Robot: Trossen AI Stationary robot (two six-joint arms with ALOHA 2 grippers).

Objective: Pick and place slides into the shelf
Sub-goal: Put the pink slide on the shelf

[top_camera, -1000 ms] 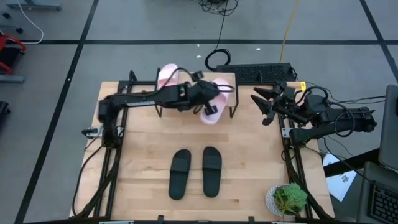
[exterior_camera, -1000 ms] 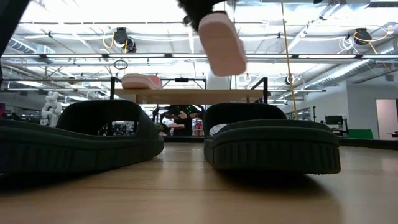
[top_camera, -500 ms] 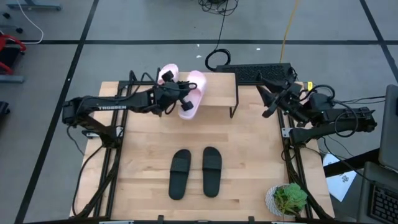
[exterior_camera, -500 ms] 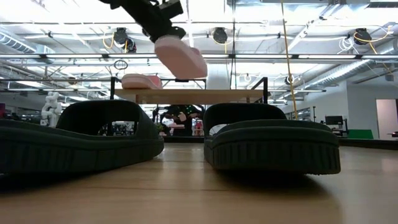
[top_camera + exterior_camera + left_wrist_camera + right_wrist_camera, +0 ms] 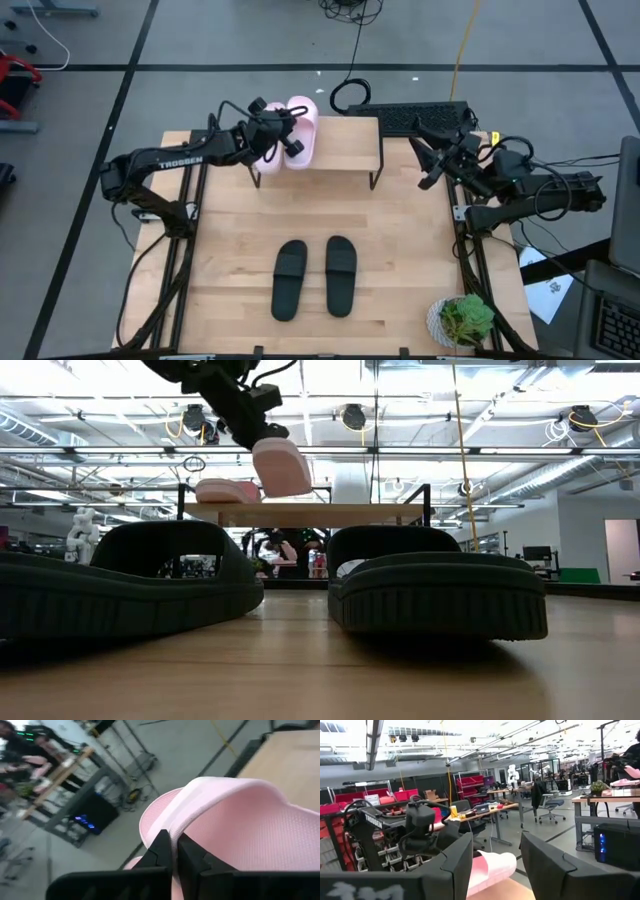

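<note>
Pink slide pinched in left end effector, hovering over shelf beside another pink slide, risking a knock; right end effector spread, idle; black slides on tabletop.

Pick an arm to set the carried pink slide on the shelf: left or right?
Left. Its tool already grips the pink slide over the shelf beside the other pink slide. The right tool waits open off the shelf's end.
</note>
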